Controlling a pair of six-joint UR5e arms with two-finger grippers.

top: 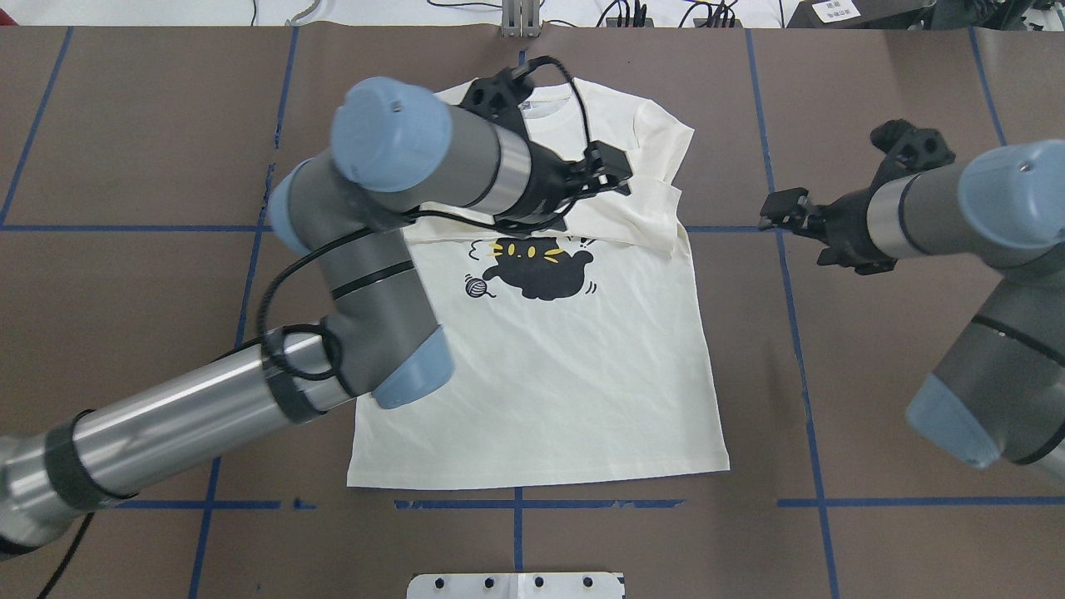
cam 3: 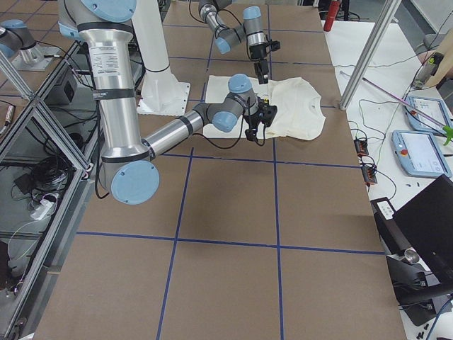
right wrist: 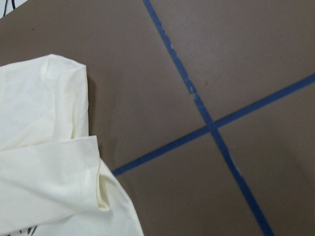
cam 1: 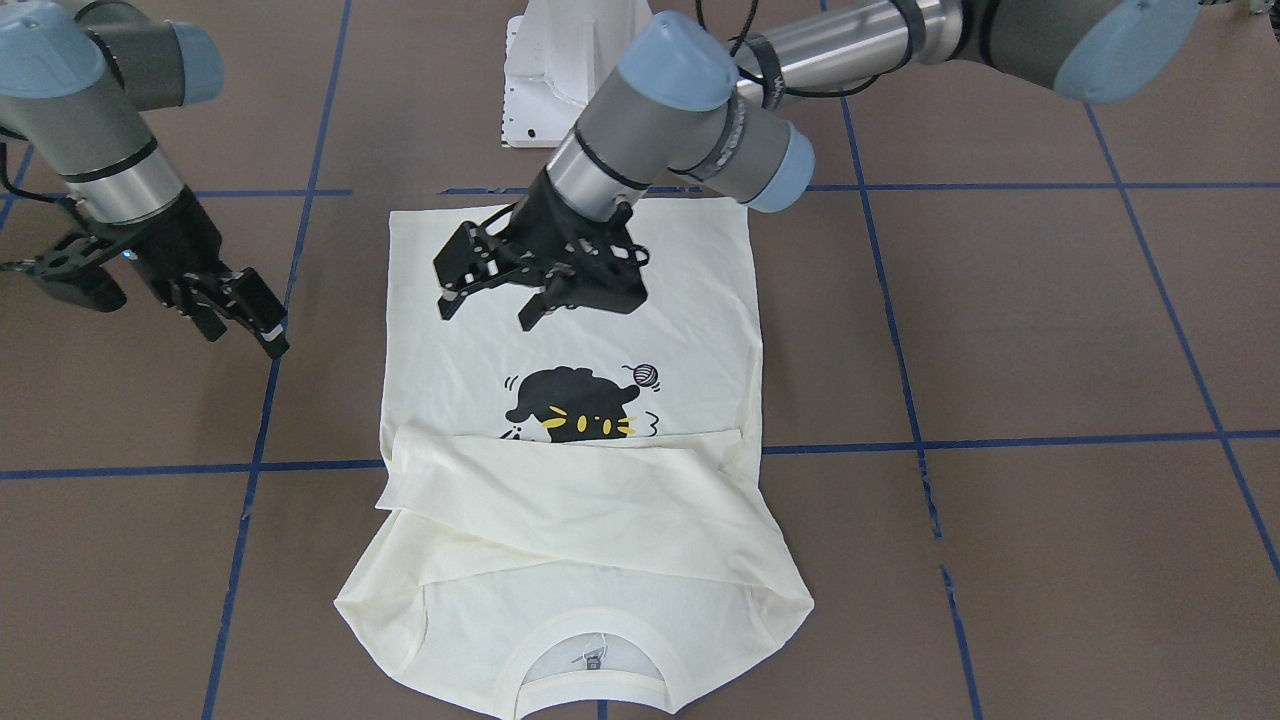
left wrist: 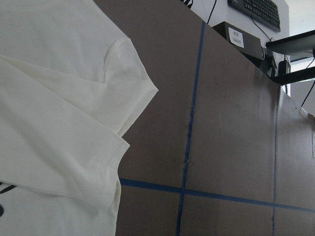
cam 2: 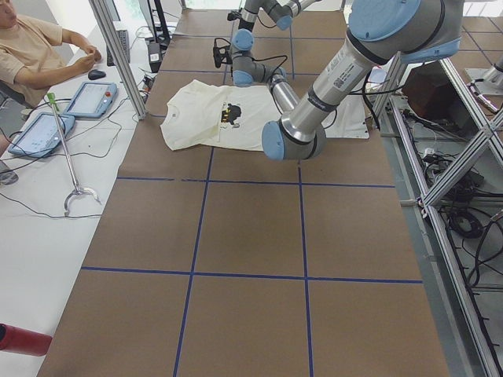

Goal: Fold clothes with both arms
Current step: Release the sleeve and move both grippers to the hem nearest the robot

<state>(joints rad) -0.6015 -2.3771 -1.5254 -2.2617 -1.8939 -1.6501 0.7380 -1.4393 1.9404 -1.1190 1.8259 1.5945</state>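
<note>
Cream cat-print T-shirt (cam 1: 680,330), laid flat and print-up on the brown surface (cam 1: 1000,320), a fold of its body lying across the chest; left claw (cam 1: 487,312) held open above it, right claw (cam 1: 243,333) open alongside, presumably readied for the next fold.

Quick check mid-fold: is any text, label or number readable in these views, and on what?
Nothing is legible.
T-shirt: cat print only, no lettering in view.
Neck tag: too small.
White label on black box: blurred.
Printing on right arm: blurred.
</note>
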